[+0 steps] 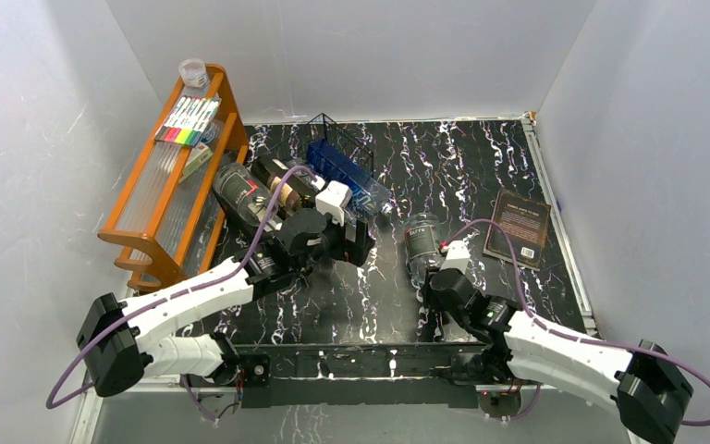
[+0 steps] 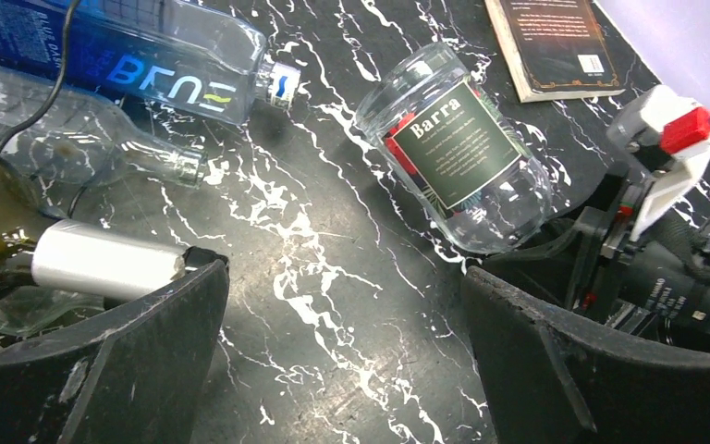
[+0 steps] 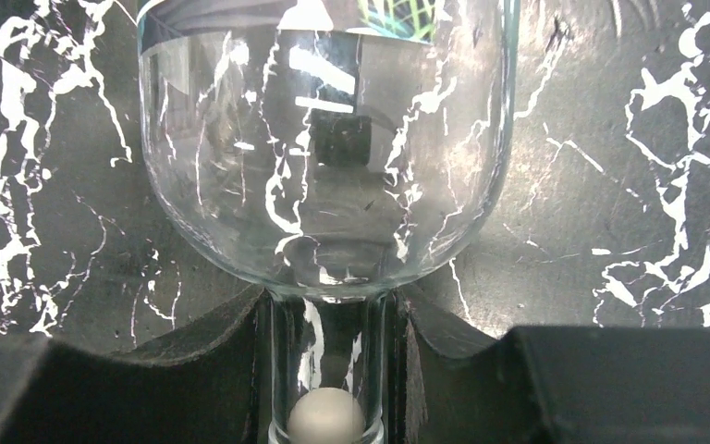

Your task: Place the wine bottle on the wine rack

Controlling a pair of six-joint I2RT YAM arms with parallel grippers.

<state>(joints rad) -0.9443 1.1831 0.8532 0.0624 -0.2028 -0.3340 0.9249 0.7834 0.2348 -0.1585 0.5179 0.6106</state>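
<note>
- Right gripper (image 1: 434, 277) is clamping the wine bottle (image 2: 462, 148) by its neck (image 3: 325, 356), with the fingers closed in on the glass just under the shoulder. A pale round stopper (image 3: 325, 416) is showing inside the neck.
- The bottle is lying on its side right of centre on the black marbled table (image 2: 314, 231), base pointing away from the arms. I cannot tell whether it is resting on the surface or just off it.
- Wine rack (image 1: 331, 129) is standing well apart from it, towards the back, just left of centre. It appears to be carrying a blue bottle (image 1: 347, 176) already, and more bottles are lying beside it.
- Left gripper (image 2: 342, 277) is hanging wide open and holding nothing, just beside the foil neck of a green bottle (image 2: 102, 264).
- Handling, judged: clear glass that looks empty, so moderate weight with most of it sitting in the body. It is rigid, smooth, slippery and breakable.
- Hold, judged: the neck is the only part narrow enough for these fingers. From there the wide body is hanging out as a lever, so it may sag or twist in the grip during a lift.
- Risk, judged: the round body is likely to roll on the cradle wires. Glass may also knock glass at the crowded rack, so it wants a slow, level set-down.
- Book (image 2: 555, 46) is lying to the right, away from the route to the rack.
</note>
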